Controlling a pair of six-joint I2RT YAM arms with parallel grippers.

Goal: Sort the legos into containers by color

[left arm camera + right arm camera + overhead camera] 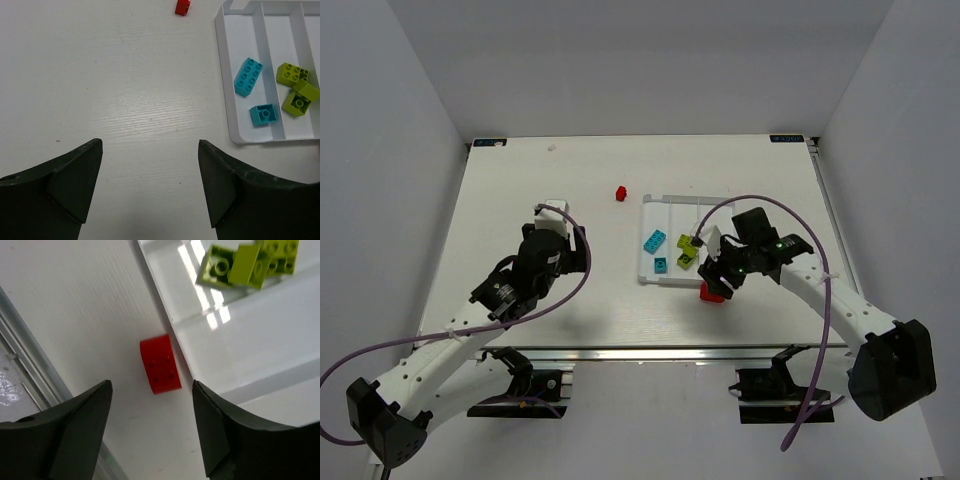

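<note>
The white tray (650, 203) lies right of centre. Its left compartment holds two cyan bricks (654, 240) (664, 263), and the middle one holds lime bricks (686, 250). One red brick (620, 192) lies on the table, left of the tray's far end. Another red brick (160, 364) lies on the table against the tray's near edge (172, 320). My right gripper (152, 390) is open just above it, a finger on each side and not touching. My left gripper (150, 150) is open and empty over bare table left of the tray (225, 75).
The left wrist view shows the cyan bricks (248, 76) (264, 114), the lime bricks (295, 87) and the far red brick (182, 7). The table's metal front rail (20, 347) runs on the near side of my right gripper (715, 278). The tray's right compartment (260, 340) shows no bricks.
</note>
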